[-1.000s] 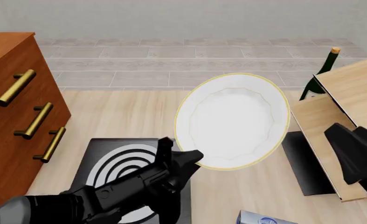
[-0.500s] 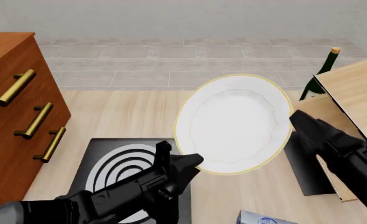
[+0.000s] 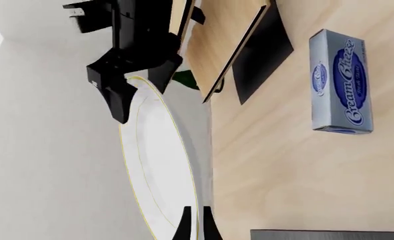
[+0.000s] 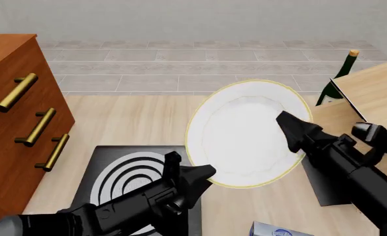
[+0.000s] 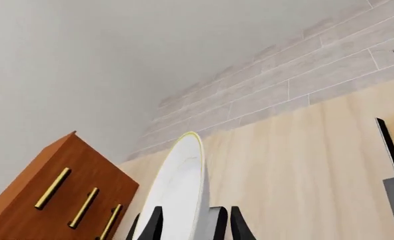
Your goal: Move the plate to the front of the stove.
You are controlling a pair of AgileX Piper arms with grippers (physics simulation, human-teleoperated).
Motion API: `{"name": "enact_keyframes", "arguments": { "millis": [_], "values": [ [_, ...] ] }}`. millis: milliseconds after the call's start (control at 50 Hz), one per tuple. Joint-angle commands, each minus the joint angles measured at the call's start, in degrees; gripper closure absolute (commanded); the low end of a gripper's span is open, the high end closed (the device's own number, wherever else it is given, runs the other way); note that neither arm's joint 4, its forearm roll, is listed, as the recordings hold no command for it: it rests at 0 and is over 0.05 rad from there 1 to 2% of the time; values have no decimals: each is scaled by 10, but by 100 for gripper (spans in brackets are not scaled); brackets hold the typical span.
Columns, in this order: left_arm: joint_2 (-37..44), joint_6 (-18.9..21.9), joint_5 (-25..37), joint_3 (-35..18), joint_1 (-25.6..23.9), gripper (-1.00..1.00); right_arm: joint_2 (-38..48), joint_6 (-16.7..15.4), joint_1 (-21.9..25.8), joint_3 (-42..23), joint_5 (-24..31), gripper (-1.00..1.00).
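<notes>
Plate [image 4: 242,132] upright, face toward camera, rim clamped in left pincer [image 4: 203,173], right pincer [image 4: 291,129] open around rim

A smooth white plate [image 4: 242,135] with a thin gold rim looks like matt glazed ceramic, and the stove [image 4: 131,179] beneath it is a flat dark slab with pale rings, smooth and dull. The table [image 4: 128,123] is pale wood with fine grain, the cabinet [image 4: 13,123] reddish-brown wood with shiny brass-coloured handles, and both tools, left [image 4: 192,176] and right [image 4: 291,129], are matt black, like plastic. A glossy blue and silver printed carton [image 3: 340,82] lies far from a dark green glassy bottle [image 4: 338,78].
</notes>
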Motion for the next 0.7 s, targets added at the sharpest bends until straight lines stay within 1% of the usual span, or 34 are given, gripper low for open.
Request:
{"name": "enact_keyframes", "arguments": {
  "millis": [20, 80, 180, 420, 440, 700],
  "values": [
    [-3, 3, -4, -1, -4, 100, 66, 5, 18, -16, -38, -100],
    [-3, 3, -5, 0, -5, 100, 84, 7, 21, -17, -51, -100],
    [-1, 2, -8, 2, -5, 100, 94, 10, 24, -20, -58, -100],
    [5, 1, -14, 3, -7, 100, 77, 5, 17, -13, -54, -100],
    [6, 2, -15, 3, -7, 100, 74, 7, 16, -11, -54, 100],
    [9, 5, -19, 4, -9, 100, 64, 6, 18, -8, -50, 100]
  ]
}}
